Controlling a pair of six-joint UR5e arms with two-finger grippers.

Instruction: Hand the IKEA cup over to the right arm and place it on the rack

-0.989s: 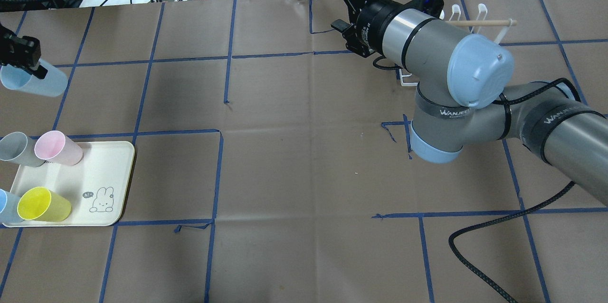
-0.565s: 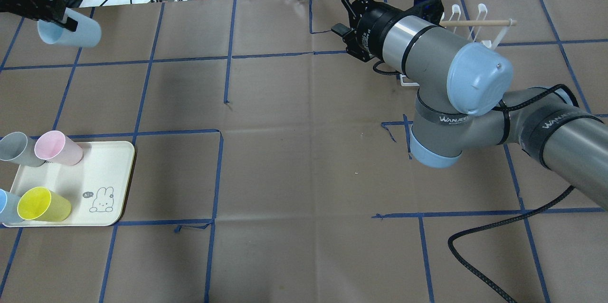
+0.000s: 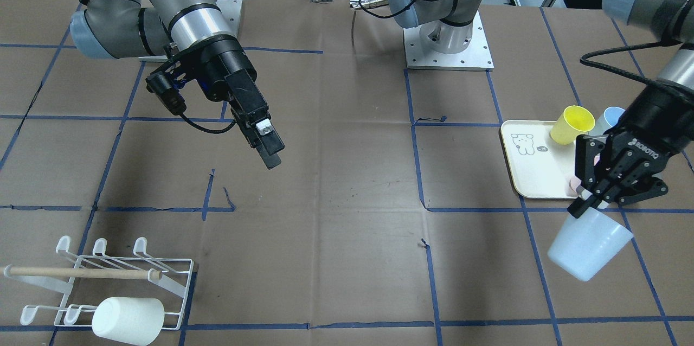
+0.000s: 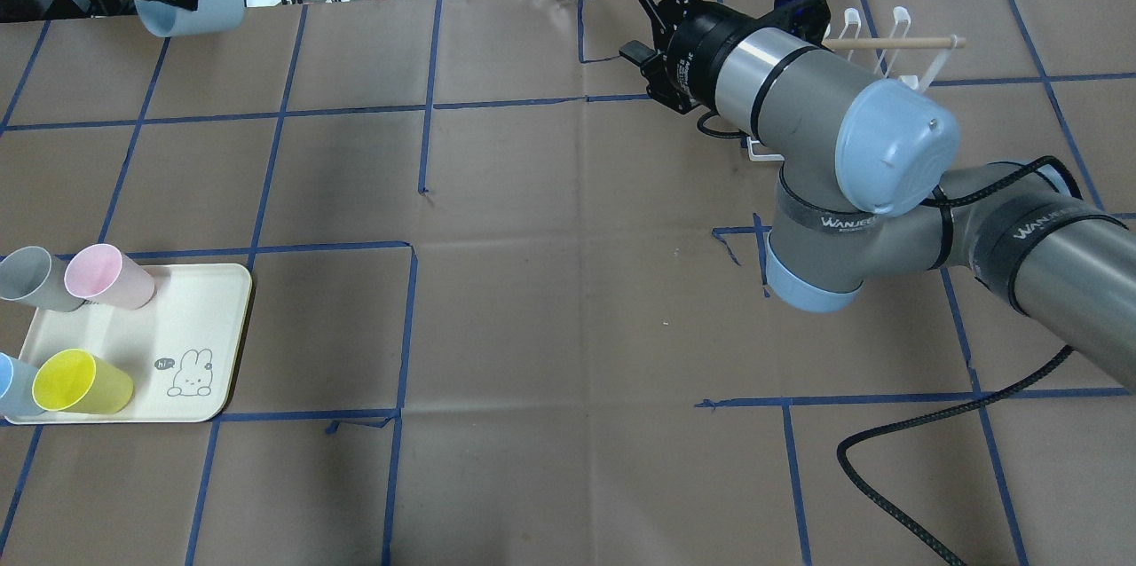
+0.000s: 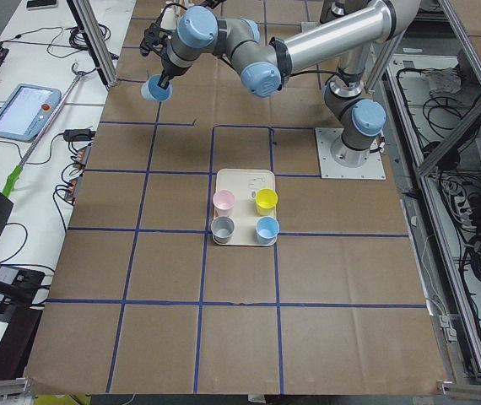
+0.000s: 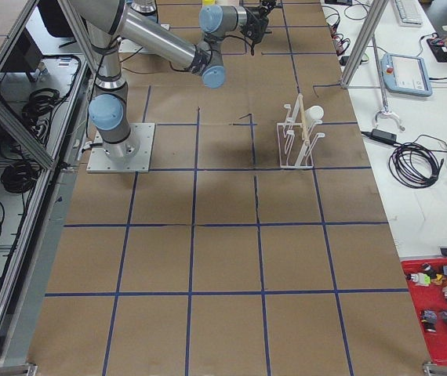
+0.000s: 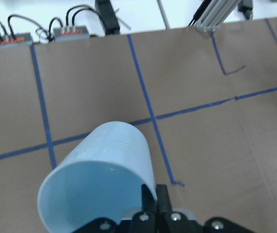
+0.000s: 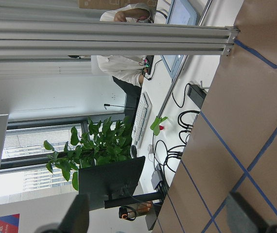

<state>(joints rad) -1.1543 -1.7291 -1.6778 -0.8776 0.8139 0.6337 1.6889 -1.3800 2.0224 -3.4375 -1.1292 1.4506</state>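
Aloft, the left gripper (image 3: 584, 200) pinches a smooth, tapered pale-blue cup (image 3: 590, 251).

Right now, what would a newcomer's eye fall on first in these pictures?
First, the pale blue cup, hanging tilted above the table and pinched at its rim by the left gripper. Next, the right gripper, open and empty over the middle of the table. Then the white rack on the robot's right side, with one white cup on it.

We see our gripper (image 8: 160, 221) at 6 o'clock, its blurred fingers (image 8: 77, 216) wide apart; the blue-taped desk (image 8: 260, 111) at 3, a plant (image 8: 97, 145) at 9, a beam (image 8: 109, 39) at 12.
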